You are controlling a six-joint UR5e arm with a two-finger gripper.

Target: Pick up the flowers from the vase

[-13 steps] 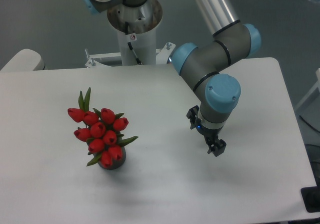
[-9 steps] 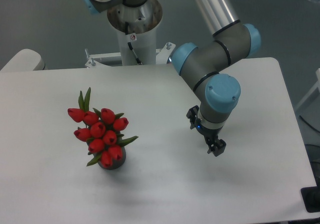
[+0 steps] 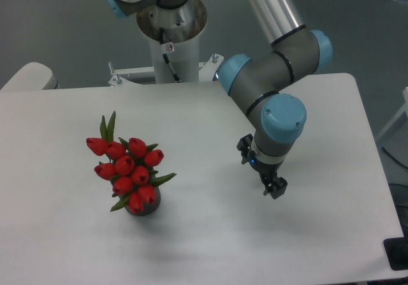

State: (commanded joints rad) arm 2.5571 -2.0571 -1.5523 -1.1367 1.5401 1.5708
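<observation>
The worktop (image 3: pixel 204 234) is one white slab carrying a single arm, a single bunch and a single vase. The arm reaches in from the far edge, and its hand (image 3: pixel 275 187) hangs just above the surface toward the right side, well apart from the bunch; it is spread wide open, and nothing is in it.

The flowers (image 3: pixel 127 167) stand left of centre, nearer the front edge: about ten red buds with a few narrow green leaves, spilling wider than their holder. They look light but soft, so the heads would likely crush. The stems just above the rim seem the better hold, though the buds hide them.

The vase (image 3: pixel 144 209), small and dark, shows only beneath them.
</observation>
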